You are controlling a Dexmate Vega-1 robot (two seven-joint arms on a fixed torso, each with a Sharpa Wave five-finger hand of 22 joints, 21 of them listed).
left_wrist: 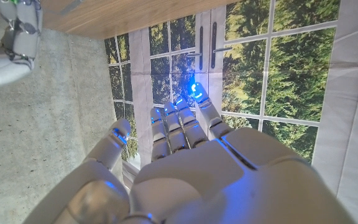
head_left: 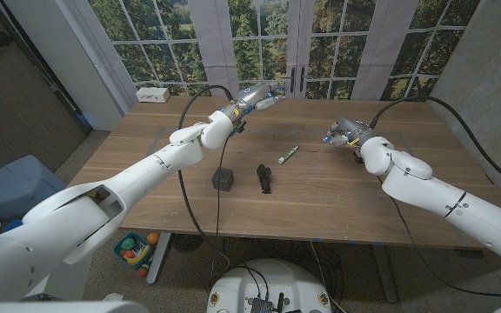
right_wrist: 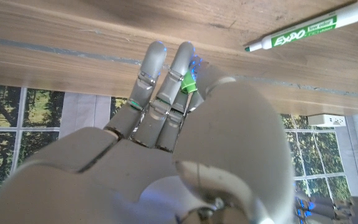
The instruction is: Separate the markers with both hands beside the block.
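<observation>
I see the wooden table (head_left: 132, 161) running wide across my head view, with tall windows (head_left: 259, 43) behind its far edge. My left arm (head_left: 129, 178) reaches diagonally over the table's left half, and my right arm (head_left: 442, 196) comes in from the other side.

My left hand (head_left: 255, 98) hangs above the far middle of the table, fingers stretched out and apart, holding nothing. The left wrist view confirms it: my left hand (left_wrist: 185, 168) has straight, spread fingers (left_wrist: 185, 121) lit blue against the window panes, and my right hand (left_wrist: 17, 34) shows at a corner near the table edge.

My right hand (head_left: 346, 133) sits right of centre. In the right wrist view my right hand (right_wrist: 166, 143) has its fingers extended close together toward the wood, gripping a small green cap.

The dark block (head_left: 223, 179) stands near the table's middle, slightly left. Just to its right lies the black object (head_left: 264, 178), its long axis running roughly front to back. Farther back and right lies the white marker with its green cap (head_left: 287, 155) off, angled, its far end pointing toward my right hand; the marker and the black object lie apart. The right wrist view alone shows the white marker (right_wrist: 303, 28) closely: "EXPO" printed on the barrel, lying near my fingertips (right_wrist: 156, 53) without touching.
</observation>
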